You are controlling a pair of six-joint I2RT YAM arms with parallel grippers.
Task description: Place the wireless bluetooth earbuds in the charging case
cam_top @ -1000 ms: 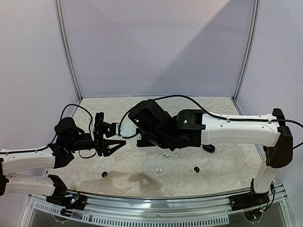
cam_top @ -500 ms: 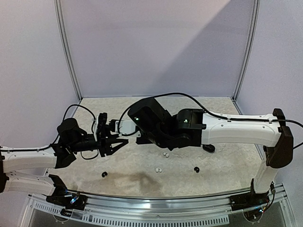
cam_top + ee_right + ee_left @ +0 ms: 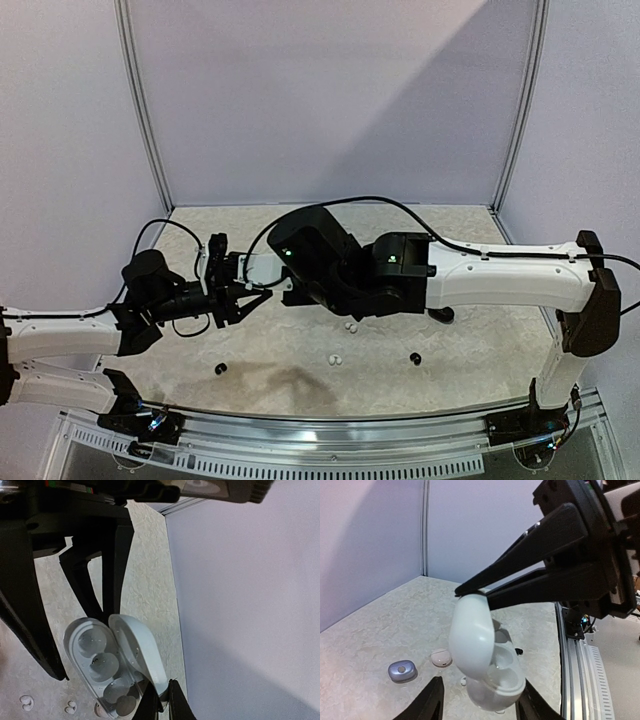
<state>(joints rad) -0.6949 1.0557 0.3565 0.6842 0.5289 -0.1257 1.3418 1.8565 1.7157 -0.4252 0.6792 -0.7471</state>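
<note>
Above the table (image 3: 480, 350), left gripper (image 3: 482, 685) straddles the open charging case (image 3: 495, 680) at its base; right gripper (image 3: 472, 594) pinches its lid (image 3: 470, 640).

Top camera looks down from the near edge; both close wrist cameras share the open white plastic pebble-shaped case (image 3: 497, 685).

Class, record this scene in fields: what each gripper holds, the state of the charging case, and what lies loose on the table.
Case body: charging case between the left gripper's open fingers
Case top: lid swung open, its edge pinched by the right gripper
Loose: white earbuds and black earbuds on the table
Also there: purple case and pale case, both shut
</note>
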